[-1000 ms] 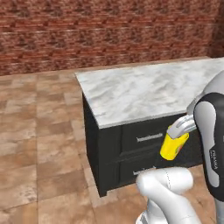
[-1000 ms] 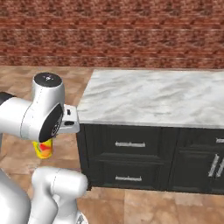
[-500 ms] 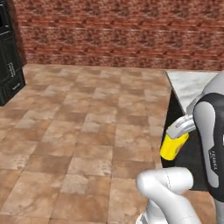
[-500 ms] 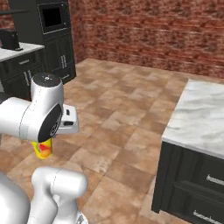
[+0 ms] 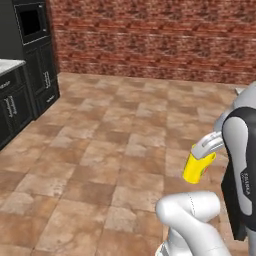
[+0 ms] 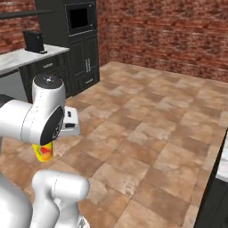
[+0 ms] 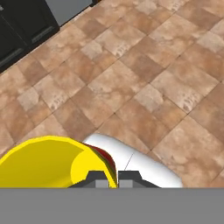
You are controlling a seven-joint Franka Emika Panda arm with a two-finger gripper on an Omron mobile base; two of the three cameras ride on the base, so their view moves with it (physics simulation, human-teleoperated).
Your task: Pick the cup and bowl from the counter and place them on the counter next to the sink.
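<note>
1. The gripper (image 5: 206,150) is clamped narrow on the rim of the cup (image 5: 198,168); the yellow tumbler hangs below the hand, carried close to the robot's own body, above the floor.
2. In the right base view the cup (image 6: 43,152) peeks out under the white forearm, red mark toward the camera. In the hand view the cup (image 7: 48,162) lies at the lower left, its open mouth toward the lens, with the finger tips (image 7: 100,178) pinching its wall.
3. Change over the last second: the whole scene in both base views has swung. The marble island with its black drawers, close in front a second ago, slid off to the right half a second ago and is now reduced to a sliver at the right edge (image 6: 224,156). This is the base turning, not the things moving.
4. The cup's place against the arm is unchanged across those pictures: same grip, same hang.
5. Now ahead: open tiled floor (image 5: 110,135), the brick wall (image 5: 150,35), a tall black oven cabinet (image 6: 82,40), and a marble counter (image 6: 26,58) at left with a small dark appliance (image 6: 33,41) on it.
6. Reading: the cup's pick is done and the carry is under way, likely toward that left-hand counter run. No sink or bowl is in frame.
7. Placing the cup and handling the bowl remain.
</note>
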